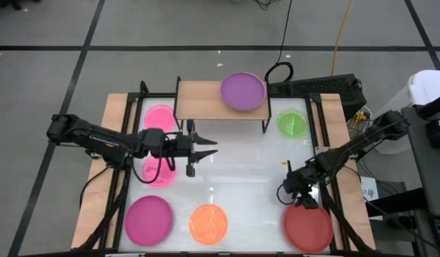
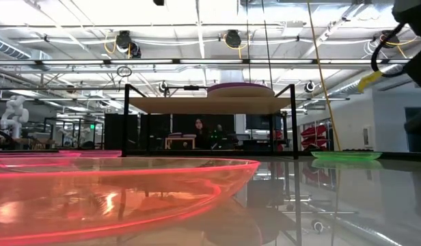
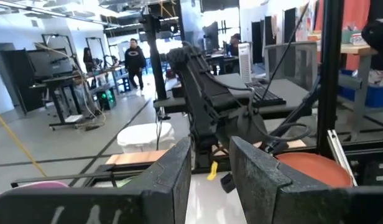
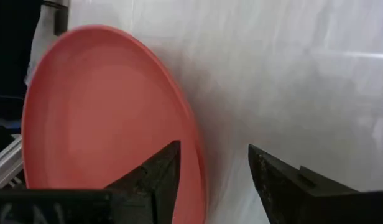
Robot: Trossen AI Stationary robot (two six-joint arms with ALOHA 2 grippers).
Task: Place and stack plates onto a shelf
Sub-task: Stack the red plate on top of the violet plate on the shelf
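Observation:
The light-wood shelf (image 1: pixel 206 100) stands at the table's far side, with a purple plate (image 1: pixel 243 91) resting flat on its right half. A red plate (image 1: pixel 308 227) lies flat at the near right corner. My right gripper (image 1: pixel 306 202) is open over that plate's far rim; in the right wrist view (image 4: pixel 213 168) one finger stands above the plate and the other above bare table. My left gripper (image 1: pixel 206 148) hovers open near the table's middle, pointing right and holding nothing; the left wrist view (image 3: pixel 210 165) shows the same. My right gripper stands astride the red plate's far rim (image 4: pixel 198 155), coming from above and slanting down. Whether either finger touches the plate, I cannot tell. The plate lies flat on the table.
Two translucent pink plates (image 1: pixel 160 116) (image 1: pixel 159 173) lie on the left under the left arm. A magenta plate (image 1: pixel 148 219) and an orange one (image 1: pixel 208 223) lie along the near edge, and a green one (image 1: pixel 292 123) lies right of the shelf. Bare tabletop (image 1: pixel 248 164) lies between the arms.

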